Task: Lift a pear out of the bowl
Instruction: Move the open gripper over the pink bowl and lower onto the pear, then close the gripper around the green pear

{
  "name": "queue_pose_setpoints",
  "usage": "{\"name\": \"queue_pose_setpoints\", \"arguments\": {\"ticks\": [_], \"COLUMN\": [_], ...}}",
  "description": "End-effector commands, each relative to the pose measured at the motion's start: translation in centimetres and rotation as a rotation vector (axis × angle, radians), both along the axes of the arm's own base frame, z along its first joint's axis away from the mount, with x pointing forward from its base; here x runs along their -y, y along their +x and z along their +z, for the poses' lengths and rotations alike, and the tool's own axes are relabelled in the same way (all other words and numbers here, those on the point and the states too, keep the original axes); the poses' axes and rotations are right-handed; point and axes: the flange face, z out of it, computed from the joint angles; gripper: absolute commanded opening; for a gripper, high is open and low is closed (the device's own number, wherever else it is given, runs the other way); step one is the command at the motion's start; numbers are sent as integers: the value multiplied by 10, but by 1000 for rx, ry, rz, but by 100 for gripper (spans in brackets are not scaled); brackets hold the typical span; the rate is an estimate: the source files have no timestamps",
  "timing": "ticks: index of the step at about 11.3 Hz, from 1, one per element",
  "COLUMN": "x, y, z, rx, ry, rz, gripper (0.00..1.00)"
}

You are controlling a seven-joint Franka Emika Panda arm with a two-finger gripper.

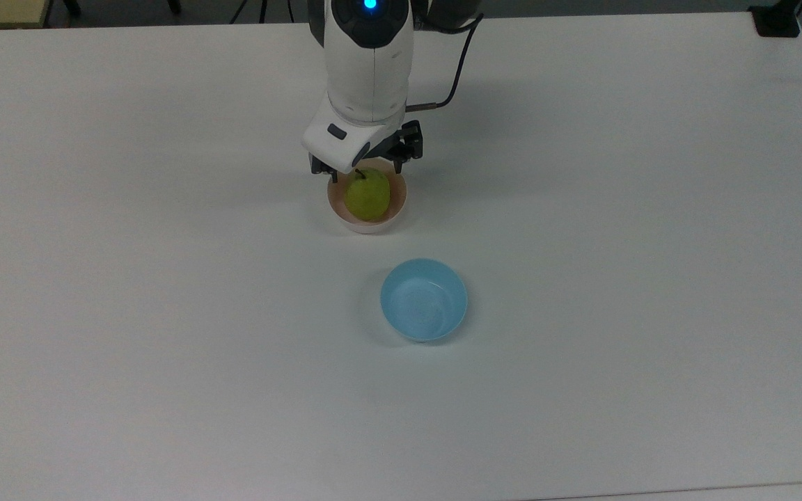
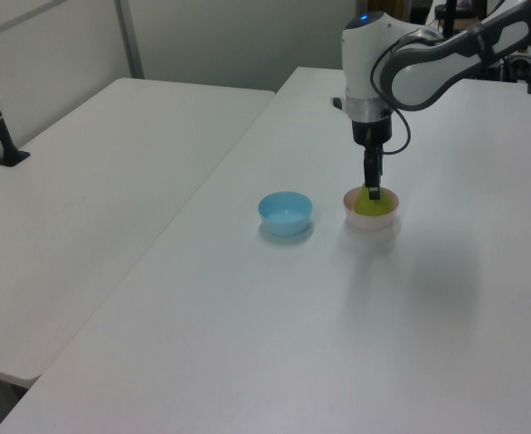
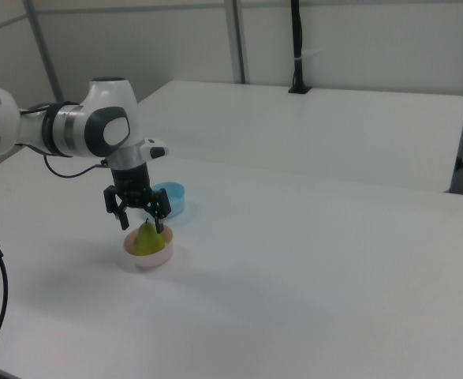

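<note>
In the top view we are seeing the arm's wrist covering the far rim of the pink bowl [image 1: 367, 221], which is sitting on the white table [image 1: 164, 278] near a light blue bowl [image 1: 424, 300]. The yellow-green pear [image 3: 146, 238] is standing stem-up in the pink bowl, while the gripper [image 3: 142, 223] is straddling its top with fingers spread, gripping nothing.

Light blue bowl [image 1: 424, 300] on white table [image 1: 164, 313]

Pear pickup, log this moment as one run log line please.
stage: pre-grasp | hand: open, fingers astride pear top | pear: upright in pink bowl, not lifted | blue bowl: empty, apart
</note>
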Motion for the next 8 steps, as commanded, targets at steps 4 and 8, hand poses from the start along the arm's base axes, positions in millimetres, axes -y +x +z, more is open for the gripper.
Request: {"name": "queue_pose_setpoints", "arguments": {"ticks": [4,8], "x": [-4,-9], "y": [3,4], "z": [-22,-33], "rx": [16,6], "ry": [-18,-30], "rz": [31,48], "gripper": [90,82]}}
